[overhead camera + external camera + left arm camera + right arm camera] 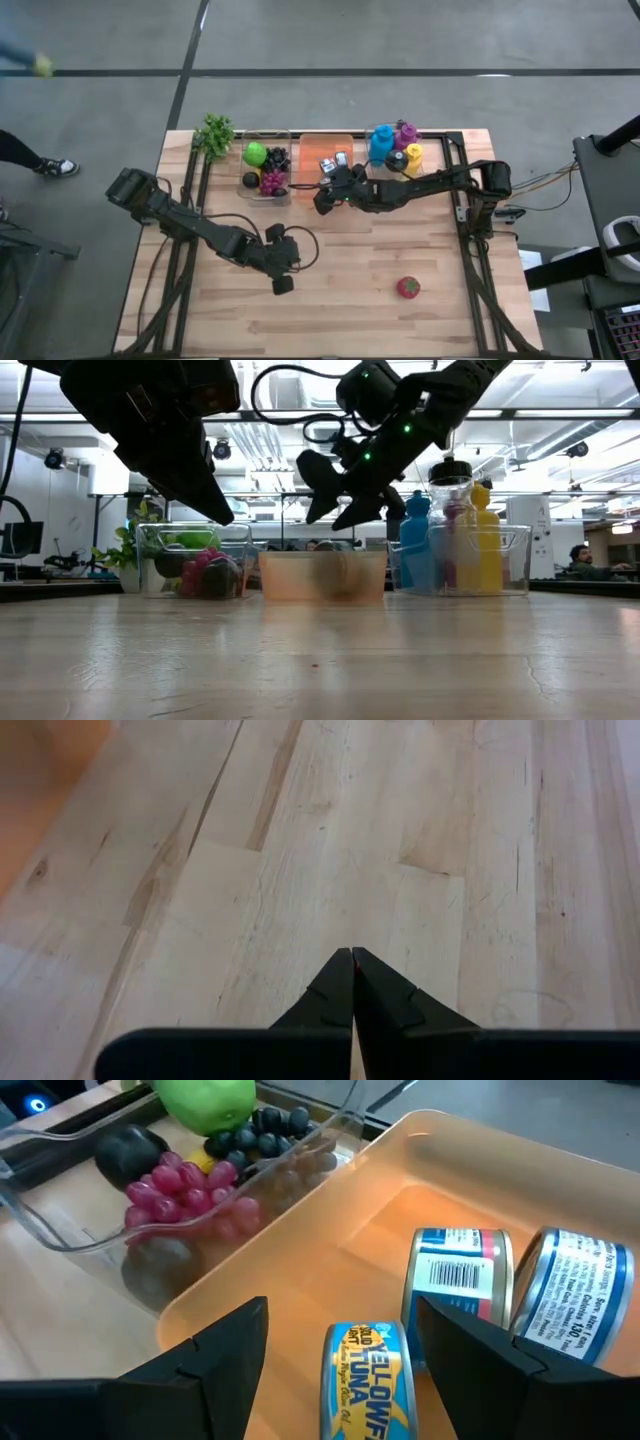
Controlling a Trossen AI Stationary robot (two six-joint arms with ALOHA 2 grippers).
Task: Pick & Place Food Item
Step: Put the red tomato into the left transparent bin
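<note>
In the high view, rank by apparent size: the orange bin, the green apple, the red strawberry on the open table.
1. orange bin, clearly largest, though the right arm covers part of it.
2. green apple and red strawberry look about alike; I would not rank them.

The left arm comes in from the bench's left edge and runs diagonally toward the middle front, wrist bent down, with the left end effector (283, 285) pointing at bare wood near the bench centre. In its wrist view the two dark fingers (335, 990) are pressed tight together, nothing between them. The right arm reaches from the right side straight across the back of the bench, elbow up by the right rail, forearm stretched leftward. The right end effector (324, 200) hangs at the back-middle, tilted downward, and its fingers (215, 1355) stand well apart, gripping nothing, clear of the surface in the low view.
</note>
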